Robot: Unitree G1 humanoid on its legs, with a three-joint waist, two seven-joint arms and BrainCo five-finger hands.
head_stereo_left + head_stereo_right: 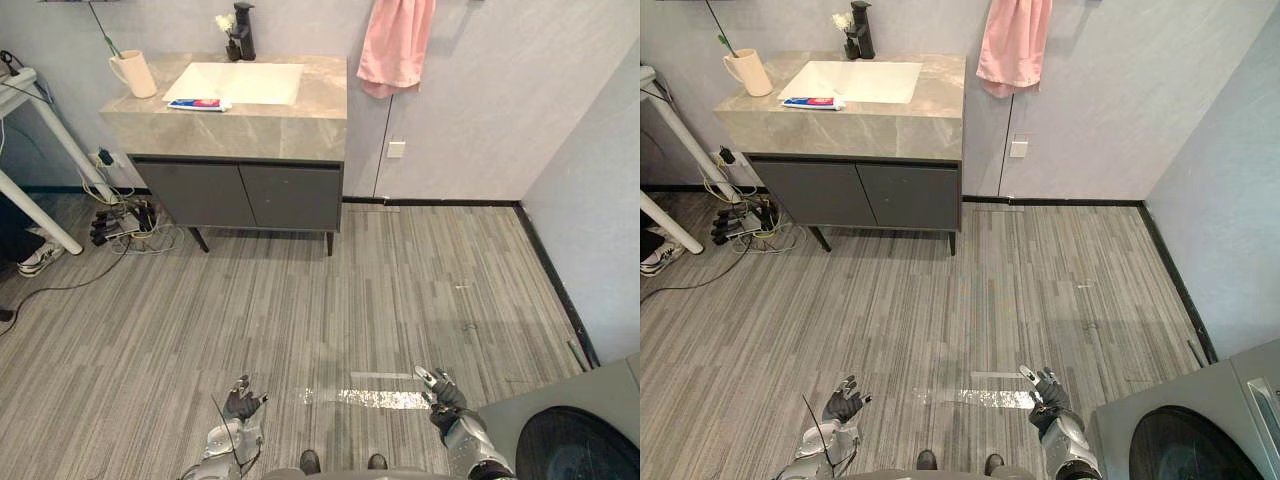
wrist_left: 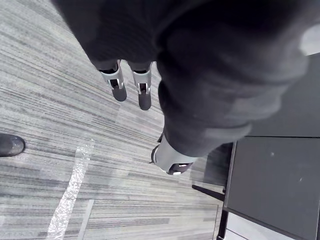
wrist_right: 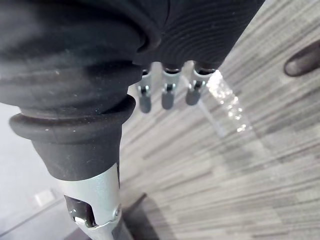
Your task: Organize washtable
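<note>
Grey plank floor (image 1: 300,330); washtable (image 1: 240,125) against wall (image 1: 480,100), cup (image 1: 133,73), toothpaste (image 1: 197,103) on top.

The tabletop (image 1: 320,105) looks like grey veined stone, smooth with a dull polish. Its sink (image 1: 245,80) is white and glossy. The cabinet doors (image 1: 240,195) are matt dark grey. The towel (image 1: 397,45) is soft pink cloth. The floor (image 1: 300,320) is streaked grey and matt, with one shiny silver tape strip (image 1: 375,398).

a cup (image 1: 748,72) and a tube (image 1: 812,102) sit on the washtable (image 1: 840,128) by its sink (image 1: 855,80) — a pink towel (image 1: 1013,45) hangs beside it; left hand (image 1: 843,403) and right hand (image 1: 1047,392) low, fingers relaxed.
</note>
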